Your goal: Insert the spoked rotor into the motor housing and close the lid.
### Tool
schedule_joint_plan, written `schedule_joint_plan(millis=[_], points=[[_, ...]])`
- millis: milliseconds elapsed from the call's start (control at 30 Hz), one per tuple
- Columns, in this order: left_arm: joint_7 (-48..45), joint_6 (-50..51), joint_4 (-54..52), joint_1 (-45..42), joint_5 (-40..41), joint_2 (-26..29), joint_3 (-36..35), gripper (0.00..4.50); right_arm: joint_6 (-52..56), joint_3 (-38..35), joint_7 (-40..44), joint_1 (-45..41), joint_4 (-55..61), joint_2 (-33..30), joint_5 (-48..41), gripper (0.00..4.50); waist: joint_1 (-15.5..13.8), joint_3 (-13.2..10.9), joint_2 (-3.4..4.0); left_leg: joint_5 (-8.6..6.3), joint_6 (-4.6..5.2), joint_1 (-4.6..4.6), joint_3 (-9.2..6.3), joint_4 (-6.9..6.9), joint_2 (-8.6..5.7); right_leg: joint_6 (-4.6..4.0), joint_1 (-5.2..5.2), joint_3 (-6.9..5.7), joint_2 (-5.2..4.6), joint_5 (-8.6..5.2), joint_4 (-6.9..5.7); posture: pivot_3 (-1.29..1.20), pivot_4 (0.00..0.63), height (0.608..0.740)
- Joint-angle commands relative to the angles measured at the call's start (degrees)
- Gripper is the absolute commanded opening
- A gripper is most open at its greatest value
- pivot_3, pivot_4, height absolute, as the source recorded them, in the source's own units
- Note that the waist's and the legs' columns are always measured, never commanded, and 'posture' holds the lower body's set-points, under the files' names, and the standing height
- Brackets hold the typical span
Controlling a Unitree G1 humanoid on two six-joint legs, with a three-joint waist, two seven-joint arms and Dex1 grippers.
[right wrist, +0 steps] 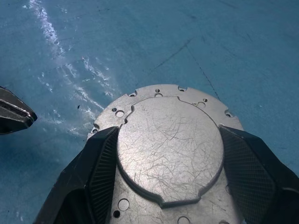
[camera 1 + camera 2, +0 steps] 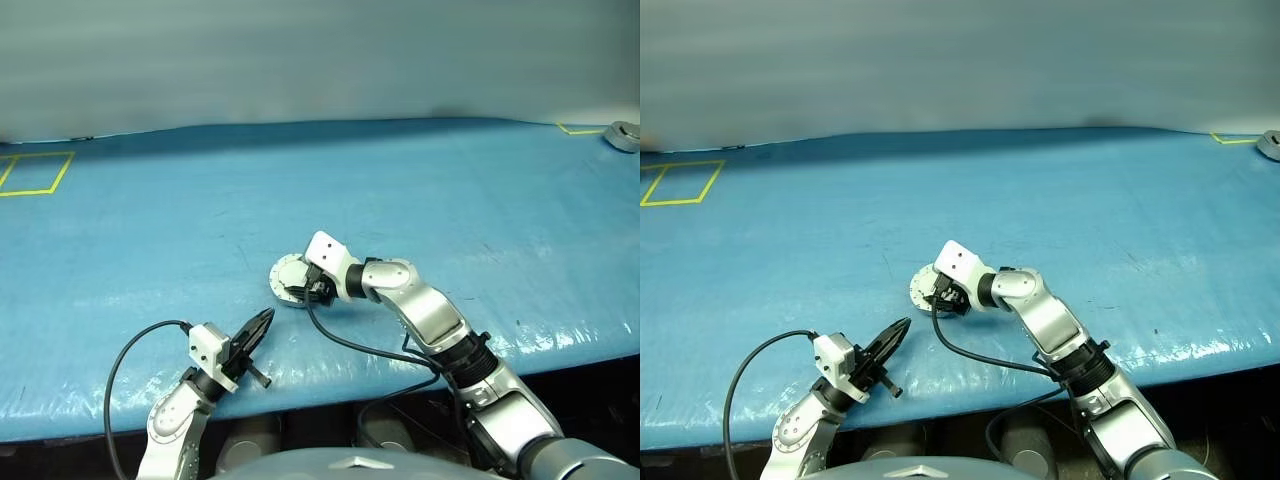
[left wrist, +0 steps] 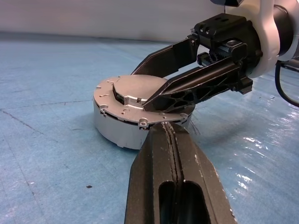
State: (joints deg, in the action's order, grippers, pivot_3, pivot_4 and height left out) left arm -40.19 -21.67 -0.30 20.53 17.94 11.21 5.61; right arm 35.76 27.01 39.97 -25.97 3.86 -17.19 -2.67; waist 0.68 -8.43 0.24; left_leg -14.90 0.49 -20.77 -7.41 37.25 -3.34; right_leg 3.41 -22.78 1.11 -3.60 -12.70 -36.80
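Observation:
The motor housing [image 3: 112, 131], a short round silver case, sits on the blue table near its front middle. A flat silver lid [image 1: 170, 144] with a raised round centre lies on top of it. My right gripper [image 1: 168, 133] reaches over it from the right, its black fingers [image 3: 187, 91] pressed against both sides of the lid's raised centre. My left gripper [image 2: 266, 318] is shut and empty, a short way nearer the front edge, pointing at the housing. The spoked rotor is hidden.
The blue mat [image 2: 450, 210] covers the whole table. A yellow tape square [image 2: 35, 172] marks the far left. A small grey round object [image 2: 622, 135] lies at the far right back. A black cable [image 2: 350, 345] trails from my right wrist.

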Motion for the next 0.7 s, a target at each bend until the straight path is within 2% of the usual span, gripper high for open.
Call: schedule_joint_plan(millis=[33,133,467,700], points=[[-0.19,0.03,-1.1,-0.41,0.22,0.24,0.26,0.0,-1.0,2.51,-1.33,1.79,-3.99,-2.99,4.77,3.03,0.01,0.0,0.0,0.0,0.0,0.0,0.0,-0.02,0.0,0.0,0.0,0.0,0.0,0.0,0.02,0.0,0.15,0.74],[-0.15,0.13,-1.04,-0.54,0.14,0.34,0.28,0.0,-3.26,2.34,-1.28,1.89,-4.37,-3.41,4.68,3.03,0.01,-0.03,-0.01,0.0,0.0,-0.01,0.0,-0.05,0.0,0.0,-0.01,-0.01,-0.02,-0.01,0.05,0.0,0.15,0.74],[-0.7,0.05,-0.36,-0.92,0.24,0.72,0.21,0.0,7.26,-2.84,-4.52,-0.14,-5.07,-1.04,1.94,3.03,-0.07,-0.11,0.0,0.0,0.0,-0.13,-0.05,-0.1,0.01,-0.03,-0.12,-0.06,-0.03,-0.03,0.07,0.0,0.15,0.74],[-1.21,-0.45,0.6,-1.38,0.1,0.68,-0.08,0.0,11.9,-0.77,-4.43,0.98,-2.78,-2.01,1.92,3.03,-0.12,-0.09,0.02,0.0,0.0,-0.19,-0.1,-0.17,-0.04,0.0,-0.13,-0.11,-0.05,-0.06,0.19,0.0,0.15,0.74]])
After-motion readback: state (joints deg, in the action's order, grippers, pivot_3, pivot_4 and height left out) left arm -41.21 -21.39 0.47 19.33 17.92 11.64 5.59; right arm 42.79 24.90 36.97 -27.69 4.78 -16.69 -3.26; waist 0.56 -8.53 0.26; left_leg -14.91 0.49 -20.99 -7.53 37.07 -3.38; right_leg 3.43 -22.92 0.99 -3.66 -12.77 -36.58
